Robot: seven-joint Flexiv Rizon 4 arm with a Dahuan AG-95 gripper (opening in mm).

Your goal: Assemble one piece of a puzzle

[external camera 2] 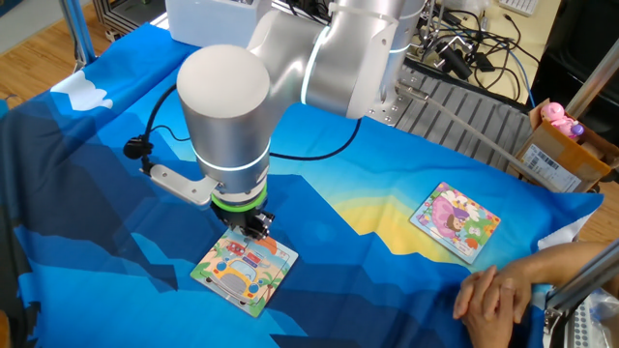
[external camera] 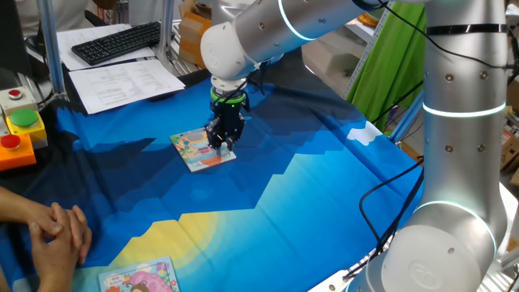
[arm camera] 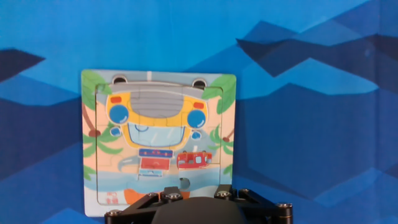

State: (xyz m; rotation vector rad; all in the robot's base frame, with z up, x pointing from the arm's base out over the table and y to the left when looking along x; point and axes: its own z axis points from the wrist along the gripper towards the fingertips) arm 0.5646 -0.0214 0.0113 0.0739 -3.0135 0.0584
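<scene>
The puzzle [external camera: 201, 148] lies flat on the blue cloth; it is a small square board with a yellow car picture and an orange lower edge. It also shows in the other fixed view [external camera 2: 244, 270] and in the hand view [arm camera: 155, 134]. My gripper [external camera: 224, 146] stands straight down on the puzzle's edge, and it also shows in the other fixed view [external camera 2: 256, 227]. In the hand view my gripper [arm camera: 197, 190] has its fingers about one piece's width apart, set on a pale puzzle piece [arm camera: 199, 180] at the lower edge. A small grey notch shows beside the piece. The fingertips are hidden.
A second, pinker picture board [external camera 2: 455, 220] lies near a person's clasped hands [external camera 2: 498, 290], and shows at the cloth's front edge in one fixed view [external camera: 139, 278]. A button box [external camera: 18, 134], papers and a keyboard [external camera: 117, 40] sit at the back left.
</scene>
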